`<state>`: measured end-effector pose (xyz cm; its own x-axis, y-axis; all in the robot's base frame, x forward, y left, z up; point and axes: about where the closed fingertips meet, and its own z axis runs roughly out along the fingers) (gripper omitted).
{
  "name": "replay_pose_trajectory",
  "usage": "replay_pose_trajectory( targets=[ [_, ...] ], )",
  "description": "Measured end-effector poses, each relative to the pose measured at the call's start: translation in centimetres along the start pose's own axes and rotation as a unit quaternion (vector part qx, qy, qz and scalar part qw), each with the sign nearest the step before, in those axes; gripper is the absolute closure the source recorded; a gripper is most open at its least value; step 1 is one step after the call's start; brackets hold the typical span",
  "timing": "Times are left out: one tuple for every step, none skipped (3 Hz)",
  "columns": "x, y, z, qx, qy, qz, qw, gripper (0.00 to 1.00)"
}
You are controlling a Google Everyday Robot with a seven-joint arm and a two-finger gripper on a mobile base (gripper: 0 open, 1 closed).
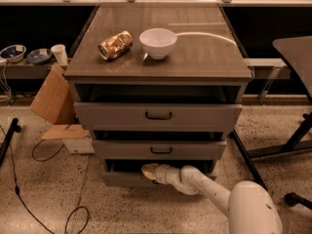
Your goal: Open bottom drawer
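Three drawers stack in the grey cabinet (204, 57). The bottom drawer (122, 180), a short grey front with the lowest place, sits nearest the floor and appears slightly out, with a dark gap above it. We see the tan-tipped claw (149, 169) of the white robot arm (209, 191) at this drawer's upper edge, near centre, covering the handle; whether it is spread or pressed together we cannot tell. Risks, in our judgement: a shallow hold slipping off under the pull, or a skewed pull jamming the drawer.

My end effector (148, 169) is at the bottom drawer (124, 180), lowest of three. On the cabinet (204, 57), can (115, 45) lies left of bowl (158, 42).
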<state>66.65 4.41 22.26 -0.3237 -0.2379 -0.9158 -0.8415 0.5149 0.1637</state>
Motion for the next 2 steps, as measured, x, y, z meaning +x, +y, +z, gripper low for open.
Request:
replay_pose_trajectory(
  targets=[
    [0.13,-0.11,0.42,0.023,0.007,0.024,0.9994,1.00],
    [0.37,-0.13,0.59,0.046,0.012,0.042,0.9980,1.00]
  ],
)
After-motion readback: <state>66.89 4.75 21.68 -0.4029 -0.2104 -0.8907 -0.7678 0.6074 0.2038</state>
